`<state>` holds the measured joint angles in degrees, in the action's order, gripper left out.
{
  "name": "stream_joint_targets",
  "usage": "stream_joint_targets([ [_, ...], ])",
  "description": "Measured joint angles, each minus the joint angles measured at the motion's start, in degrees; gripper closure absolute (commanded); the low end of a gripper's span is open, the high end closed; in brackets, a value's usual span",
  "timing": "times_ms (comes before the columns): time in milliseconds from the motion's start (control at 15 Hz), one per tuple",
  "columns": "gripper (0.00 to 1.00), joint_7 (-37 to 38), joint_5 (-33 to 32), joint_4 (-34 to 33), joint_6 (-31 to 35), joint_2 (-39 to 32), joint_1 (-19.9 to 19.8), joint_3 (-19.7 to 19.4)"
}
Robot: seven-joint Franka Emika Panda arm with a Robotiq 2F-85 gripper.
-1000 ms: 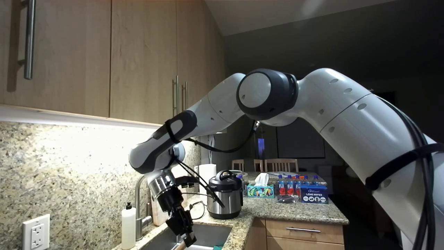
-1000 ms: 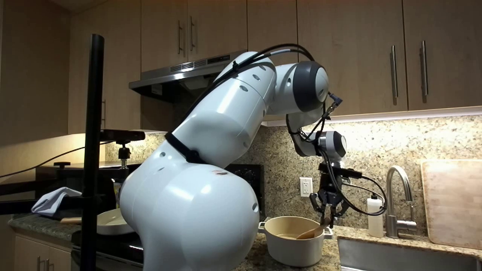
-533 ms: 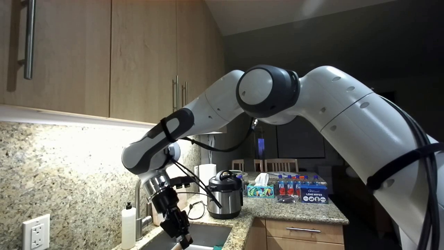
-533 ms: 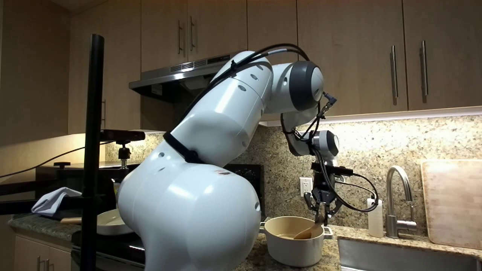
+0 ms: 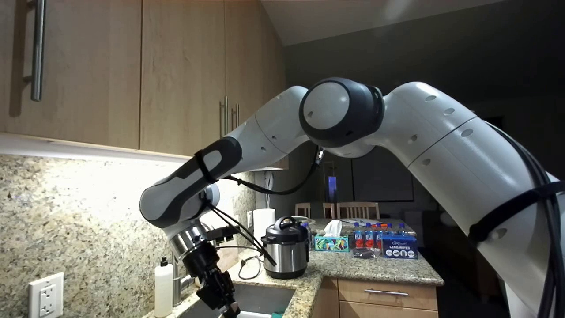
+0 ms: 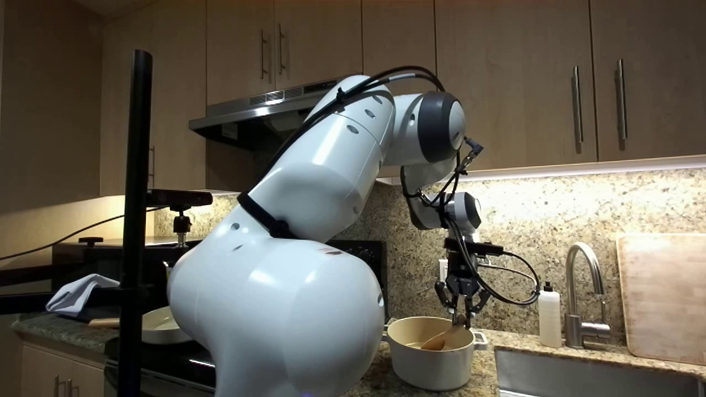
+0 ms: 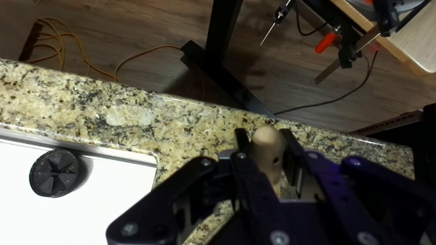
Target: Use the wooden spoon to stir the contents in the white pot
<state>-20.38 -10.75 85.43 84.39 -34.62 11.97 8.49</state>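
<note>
In an exterior view, we see the gripper [image 6: 461,321] further left in the frame than a second ago, and the wooden spoon [image 6: 438,341] goes with it, its bowl sliding left inside the white pot [image 6: 433,366]. The pot keeps its place on the bench [image 6: 485,370], just beside the edge of the sink [image 6: 584,372]. Its side handle [image 6: 481,341] is near the gripper. A black post [image 6: 137,220] partly hides the pan [image 6: 160,333].

In an exterior view, the arm [image 5: 273,128] reaches further left than before, and its wrist now covers most of the neck of the tap [image 5: 178,289]. We find the white pump bottle [image 5: 163,291] by the bench's back edge. Cables [image 5: 266,255] pass in front of the pressure cooker [image 5: 287,256] near the bench's inner corner; the lens wipes box [image 5: 399,247] sits toward its right-hand edge.

In the wrist view, we see both fingers [image 7: 242,139] clamped on the spoon's handle end, which shows against the bench near its front edge. A black disc [image 7: 53,173] lies in the sink.
</note>
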Motion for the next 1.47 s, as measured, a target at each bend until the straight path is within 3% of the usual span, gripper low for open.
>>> stream_joint_targets([
  [467,0.92,0.0,-3.02,4.73,0.25,3.36,1.65,1.09],
  [933,0.92,-0.35,-2.04,12.65,3.34,9.54,-2.33,0.9],
  [1200,0.92,-0.3,-1.86,12.79,3.63,10.21,-4.63,-0.32],
  [1467,0.92,2.02,-3.27,11.51,3.3,9.81,-4.26,-0.98],
])
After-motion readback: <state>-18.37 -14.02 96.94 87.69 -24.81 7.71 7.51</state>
